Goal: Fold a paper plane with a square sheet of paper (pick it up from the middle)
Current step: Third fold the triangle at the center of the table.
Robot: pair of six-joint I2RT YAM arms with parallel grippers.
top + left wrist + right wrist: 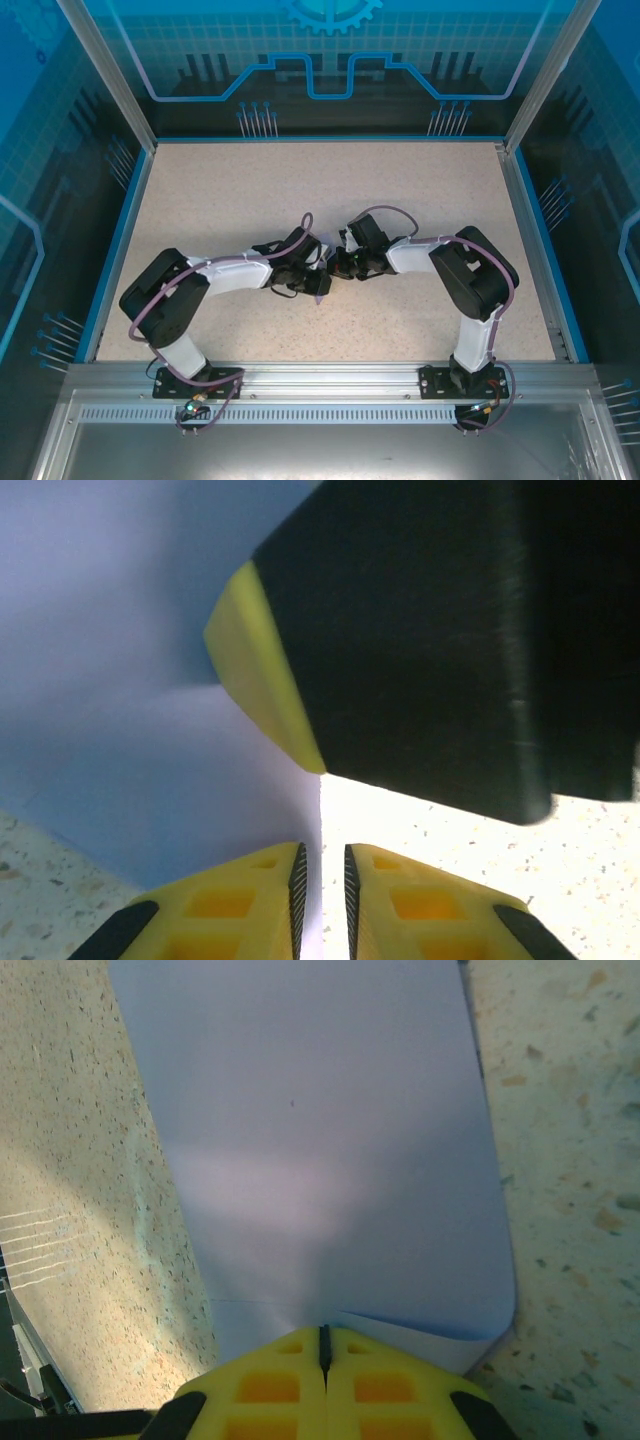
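lavender sheet, plain — edge pinched, right fingers

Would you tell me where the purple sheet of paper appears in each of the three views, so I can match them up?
Top external: the purple sheet is a small patch at the centre of the speckled table.
Left wrist: it fills the left half, above the left claw.
Right wrist: it runs from the top edge down into the shut right claw.
Shared landmark: the speckled table beside the sheet.
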